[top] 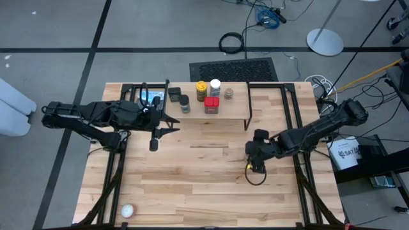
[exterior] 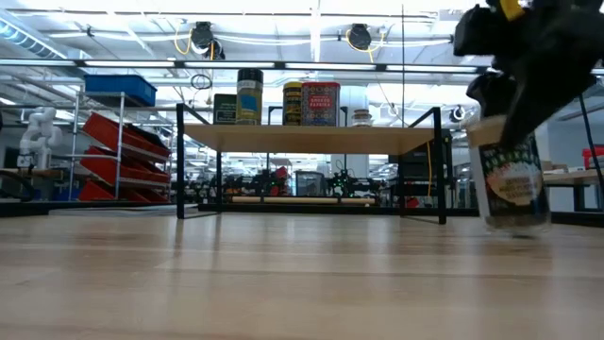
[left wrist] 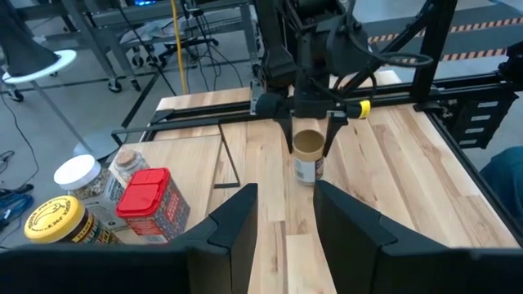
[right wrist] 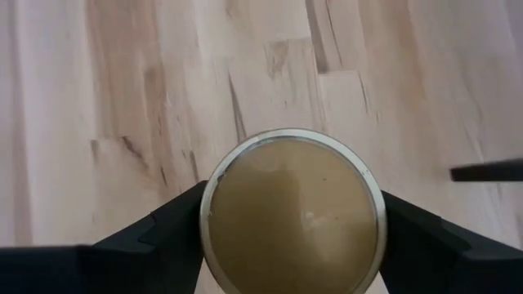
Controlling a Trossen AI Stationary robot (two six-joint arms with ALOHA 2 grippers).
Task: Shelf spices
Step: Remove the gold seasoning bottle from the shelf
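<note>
The right claw [right wrist: 290,216] holds the small clear jar with the round tan lid [right wrist: 292,214], one dark finger on each side of the lid. The jar hangs tilted just above the big wooden table [top: 192,185], well in front of the little wooden shelf with thin black legs [exterior: 311,139] and off its right end. It looks hard, light and a bit slippery, so grabbing it just under the lid seems best. The other six spice pots [top: 203,96] already sit on that shelf. The left claw [top: 160,128] waits near the shelf's left end, fingers a little apart, holding nothing.
</note>
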